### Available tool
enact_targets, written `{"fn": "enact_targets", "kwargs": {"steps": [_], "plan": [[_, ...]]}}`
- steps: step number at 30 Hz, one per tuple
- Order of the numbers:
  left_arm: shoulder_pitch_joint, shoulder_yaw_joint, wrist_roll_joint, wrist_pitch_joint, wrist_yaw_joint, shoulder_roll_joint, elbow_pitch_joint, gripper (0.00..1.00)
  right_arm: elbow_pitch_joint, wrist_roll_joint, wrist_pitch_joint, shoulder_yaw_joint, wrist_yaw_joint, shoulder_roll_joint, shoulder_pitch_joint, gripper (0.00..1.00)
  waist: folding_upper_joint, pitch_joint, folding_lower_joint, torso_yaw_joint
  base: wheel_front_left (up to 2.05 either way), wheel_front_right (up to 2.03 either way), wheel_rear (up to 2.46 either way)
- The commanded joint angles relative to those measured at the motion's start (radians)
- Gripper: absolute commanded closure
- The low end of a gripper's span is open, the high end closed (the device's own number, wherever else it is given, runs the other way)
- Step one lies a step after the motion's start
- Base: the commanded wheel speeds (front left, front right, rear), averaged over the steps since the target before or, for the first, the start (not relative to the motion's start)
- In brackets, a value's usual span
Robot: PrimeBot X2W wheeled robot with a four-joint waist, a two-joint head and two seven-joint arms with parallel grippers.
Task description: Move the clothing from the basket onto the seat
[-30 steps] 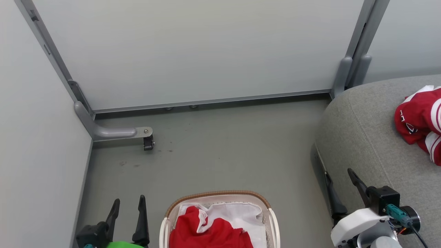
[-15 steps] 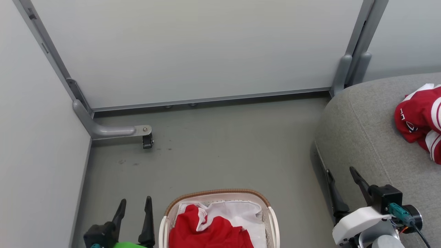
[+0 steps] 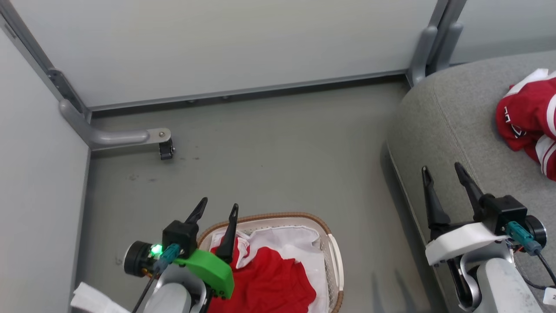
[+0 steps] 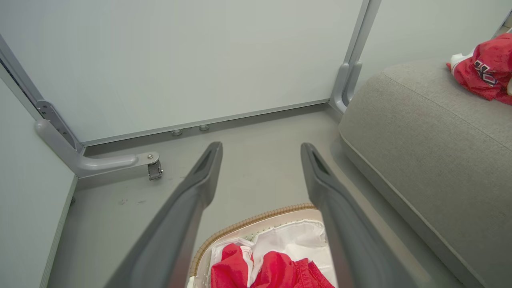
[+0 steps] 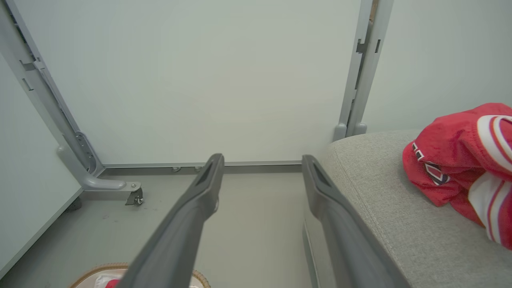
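Observation:
The basket (image 3: 278, 215) sits on the floor at the bottom of the head view, with red clothing (image 3: 269, 282) bunched on its white liner. My left gripper (image 3: 219, 204) hovers open over the basket's far-left rim, nothing between its fingers. In the left wrist view the open gripper (image 4: 262, 147) frames the basket (image 4: 248, 222) and the clothing (image 4: 272, 272) below it. The grey seat (image 3: 456, 130) fills the right side, with a red-and-white garment (image 3: 527, 117) lying on it. My right gripper (image 3: 441, 168) stands open and empty over the seat's left edge. The right wrist view looks between open fingers (image 5: 262, 160) past the seat (image 5: 380, 192) and garment (image 5: 456, 160).
Pale partition walls (image 3: 217, 43) close off the back and left. A grey partition foot with a small caster (image 3: 165, 150) stands on the floor at the back left. Bare grey floor (image 3: 282, 152) lies between basket, walls and seat.
The head camera has tipped down and turned a little. My left gripper has moved right to the basket's rim. The right gripper has moved forward along the seat's edge. Both stay open.

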Motion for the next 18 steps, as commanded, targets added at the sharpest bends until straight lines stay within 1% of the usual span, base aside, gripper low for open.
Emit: {"fn": "enact_targets", "kwargs": {"steps": [1,5,10,12,16,18], "plan": [[-0.044,-0.018,0.011,0.004,-0.005,0.005,0.028,0.0,-0.017,-0.009,-0.005,-0.001,-0.001,-0.004,-0.025,0.0,0.0,0.097,0.0,-0.058,0.0,0.0,0.0],[-0.134,-0.088,-0.001,0.015,-0.007,-0.001,0.138,0.0,-0.055,0.007,-0.004,0.003,-0.001,-0.003,-0.064,0.0,0.0,0.184,0.0,-0.108,0.0,0.0,0.0],[-0.225,-0.209,-0.047,0.029,-0.007,-0.005,0.271,0.0,-0.093,0.042,-0.004,0.019,-0.001,-0.003,-0.11,0.0,0.0,0.299,0.0,-0.178,0.0,0.0,0.0],[-0.259,-0.244,-0.057,0.039,-0.007,-0.003,0.332,0.0,-0.104,0.059,-0.004,0.036,-0.001,-0.002,-0.128,0.0,0.0,0.342,0.0,-0.208,0.0,0.0,0.0],[-0.319,-0.281,-0.077,0.051,-0.007,0.016,0.45,0.0,-0.129,0.095,-0.004,0.073,-0.001,-0.003,-0.16,0.0,0.0,0.424,0.0,-0.271,0.0,0.0,0.0],[-0.341,-0.285,-0.096,0.06,-0.007,0.021,0.5,0.0,-0.146,0.115,-0.004,0.082,-0.001,-0.002,-0.176,0.0,0.0,0.465,0.0,-0.302,0.0,0.0,0.0]]}}
